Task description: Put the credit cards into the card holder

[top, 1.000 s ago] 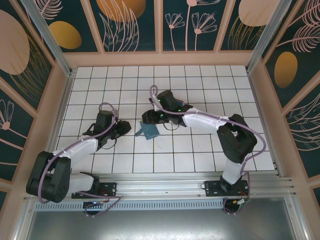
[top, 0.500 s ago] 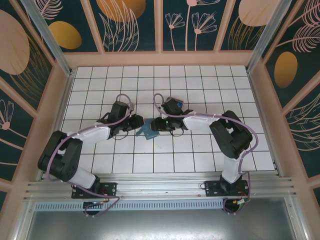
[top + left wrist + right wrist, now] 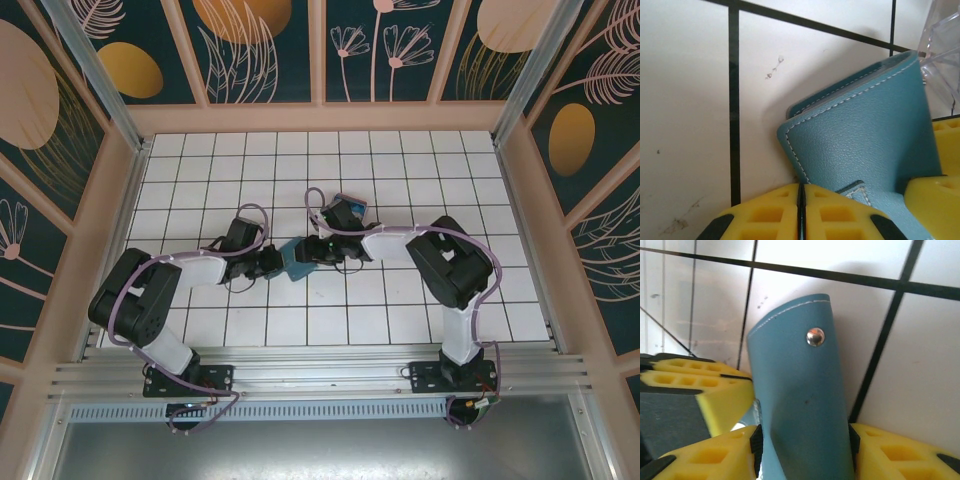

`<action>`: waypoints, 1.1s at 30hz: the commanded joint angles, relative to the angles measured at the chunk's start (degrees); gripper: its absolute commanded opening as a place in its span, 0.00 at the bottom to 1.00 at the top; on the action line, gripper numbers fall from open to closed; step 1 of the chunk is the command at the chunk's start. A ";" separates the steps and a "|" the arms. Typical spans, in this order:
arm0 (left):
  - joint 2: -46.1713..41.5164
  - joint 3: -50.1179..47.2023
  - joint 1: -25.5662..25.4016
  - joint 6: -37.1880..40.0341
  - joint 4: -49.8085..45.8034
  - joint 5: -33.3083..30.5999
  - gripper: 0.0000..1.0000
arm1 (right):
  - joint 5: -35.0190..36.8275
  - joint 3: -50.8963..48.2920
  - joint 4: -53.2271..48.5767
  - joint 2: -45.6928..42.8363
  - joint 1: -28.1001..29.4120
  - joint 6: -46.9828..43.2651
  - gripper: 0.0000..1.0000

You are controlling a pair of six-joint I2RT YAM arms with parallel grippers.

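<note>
Two robot arms meet over the card holder (image 3: 296,258) near the middle of the white-tiled bench (image 3: 400,160), the left arm reaching in from one side and the right arm from the other. In the overhead view the teal card holder lies between the left gripper (image 3: 275,262) and the right gripper (image 3: 311,251), with both touching it or just beside it. From the right wrist, the right gripper (image 3: 802,440) is clamped on a teal leaf of the card holder (image 3: 800,390). One yellow finger presses each side of the leaf, and a round metal snap stud (image 3: 815,336) shows near its upper edge. The left gripper's fingers (image 3: 715,395) sit close by at the left of that view. From the left wrist, the left gripper (image 3: 801,189) has its two yellow pads brought together along a thin dark seam. The stitched edge of the card holder (image 3: 865,130) lies right at the tips, but whether the pads pinch any of it cannot be told. The card holder is partly folded there, one leaf lying over another and throwing a shadow on the tile. A clear plastic piece (image 3: 946,45) stands just beside its far corner.
</note>
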 commanded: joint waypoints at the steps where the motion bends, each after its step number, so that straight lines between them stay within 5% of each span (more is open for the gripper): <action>1: 0.83 -1.42 -0.30 -0.61 1.10 -0.38 0.12 | -5.37 -0.18 5.27 1.76 1.08 3.05 0.46; 7: -0.77 -1.10 -0.30 -0.66 0.74 -0.98 0.15 | -0.78 1.47 0.24 -0.77 1.07 -0.47 0.18; 12: -4.59 -1.18 -0.29 -1.67 0.02 -4.25 0.25 | 14.32 3.04 -11.42 -7.81 2.04 -7.82 0.16; 17: -5.77 0.01 -0.19 0.29 -3.48 -9.39 0.26 | 33.33 3.16 -23.42 -15.94 4.36 -11.74 0.16; 25: -4.96 -0.63 0.39 -0.32 0.73 -8.31 0.25 | 56.20 4.61 -37.90 -21.79 11.99 -11.90 0.16; 33: -7.62 -3.25 2.52 -1.01 4.15 -6.15 0.25 | 56.24 12.91 -37.99 -6.31 19.26 -9.78 0.18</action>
